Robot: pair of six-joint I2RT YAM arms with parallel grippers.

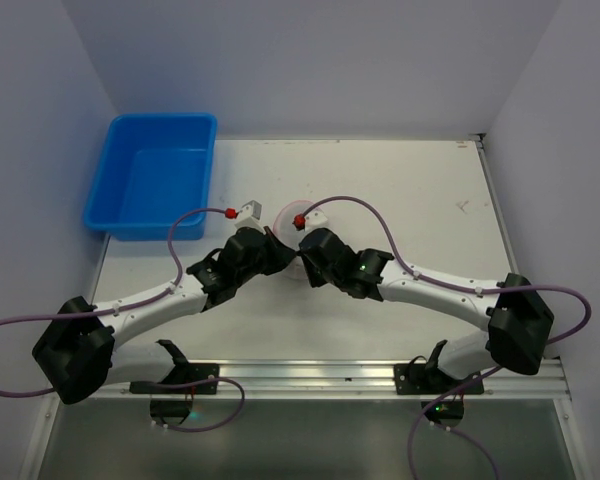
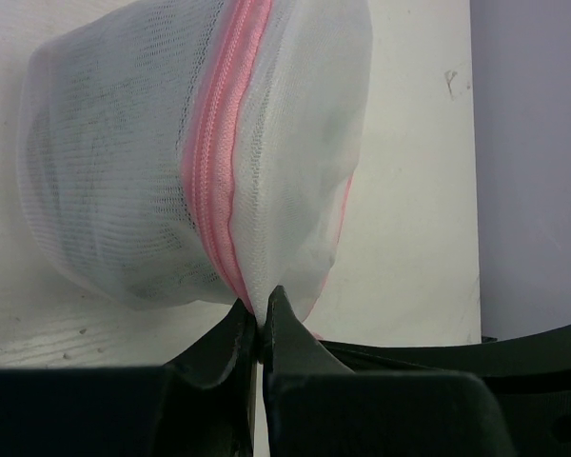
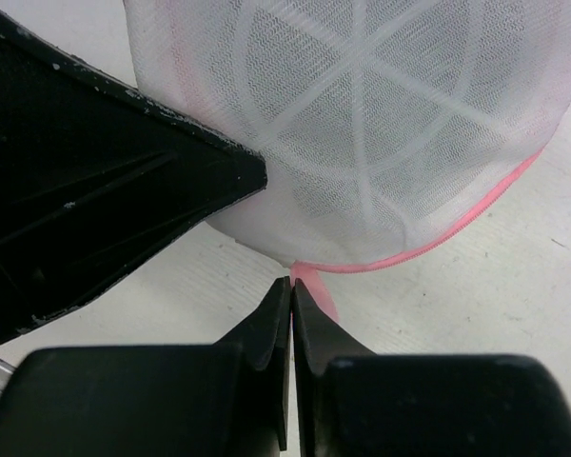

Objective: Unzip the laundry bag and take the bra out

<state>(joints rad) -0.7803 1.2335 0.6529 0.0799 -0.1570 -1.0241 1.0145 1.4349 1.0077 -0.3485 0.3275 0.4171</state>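
I am treating the laundry bag (image 2: 114,162), lying mid-surface just beyond both arms, as light, soft and easily collapsing. The pink zipper (image 2: 214,171) trim is offering the firmest hold. The left end effector (image 2: 259,319) is clenching mesh at the zipper's near end. The right end effector (image 3: 292,290) is clenched, apparently pinching a pink tab (image 3: 312,286). Farther back, a blue bin (image 1: 152,185) is sitting at the left.

My blue plastic bin (image 1: 152,190) sits upright at far left corner of my white table (image 1: 420,180). Small dark scuff (image 1: 462,205) on tabletop toward far right. Aluminium rail (image 1: 310,373) runs along near edge. Pale lilac walls (image 1: 310,60) on three sides.
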